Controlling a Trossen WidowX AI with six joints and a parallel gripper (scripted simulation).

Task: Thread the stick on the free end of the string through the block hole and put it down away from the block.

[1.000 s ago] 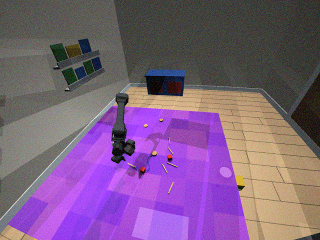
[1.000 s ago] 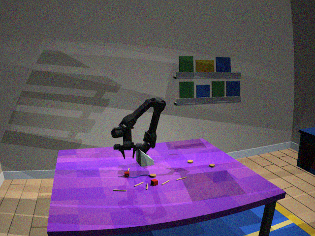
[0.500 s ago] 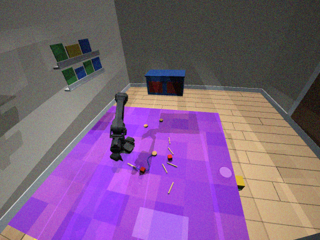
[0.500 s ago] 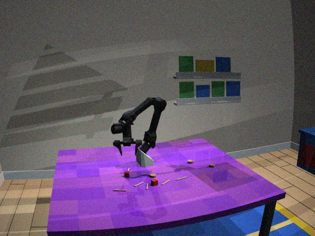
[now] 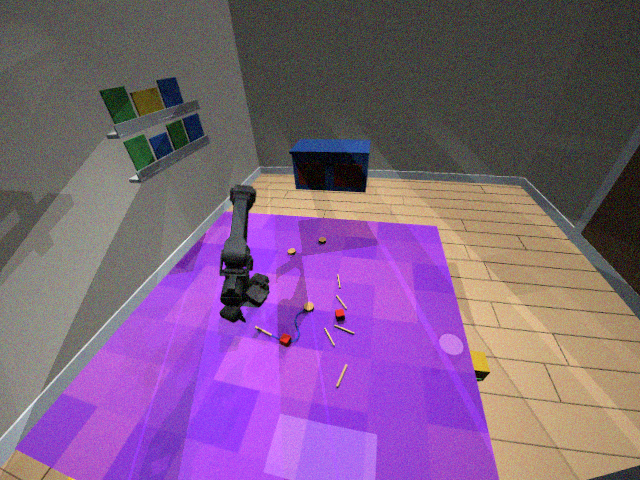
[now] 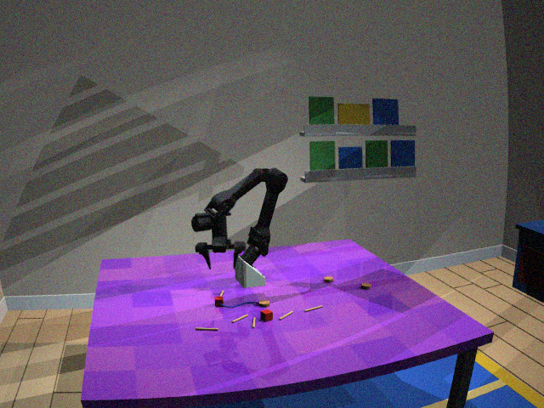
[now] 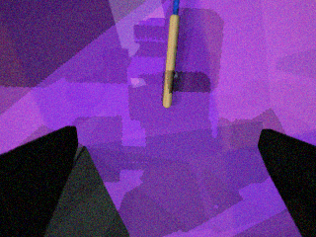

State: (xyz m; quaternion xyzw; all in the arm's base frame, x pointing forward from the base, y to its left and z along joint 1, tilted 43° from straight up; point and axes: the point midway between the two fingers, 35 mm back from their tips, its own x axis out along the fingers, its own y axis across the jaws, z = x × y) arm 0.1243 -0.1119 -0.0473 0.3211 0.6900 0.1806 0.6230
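Note:
The stick (image 5: 263, 331) (image 6: 221, 293) (image 7: 171, 61) on the string's end lies on the table, on the wall side of a red block (image 5: 285, 339) (image 6: 218, 301). A short piece of blue string (image 5: 297, 325) (image 6: 239, 304) (image 7: 176, 7) shows between stick and block. On the block's other side the string curves to the round wooden button (image 5: 308, 306) (image 6: 263, 303). The string appears to run through the block; the hole itself is too small to see. The block sits on the table. My gripper (image 5: 245, 313) (image 6: 223, 268) (image 7: 170, 136) is wide open and empty, above the table and clear of the stick.
A second red block (image 5: 339, 314) (image 6: 266, 314) stands among several loose sticks. Two more wooden buttons (image 5: 291, 251) (image 5: 322, 240) (image 6: 328, 279) (image 6: 365, 286) lie farther off. A pale wedge-shaped piece (image 6: 250, 276) (image 7: 89, 202) stands close beside one finger.

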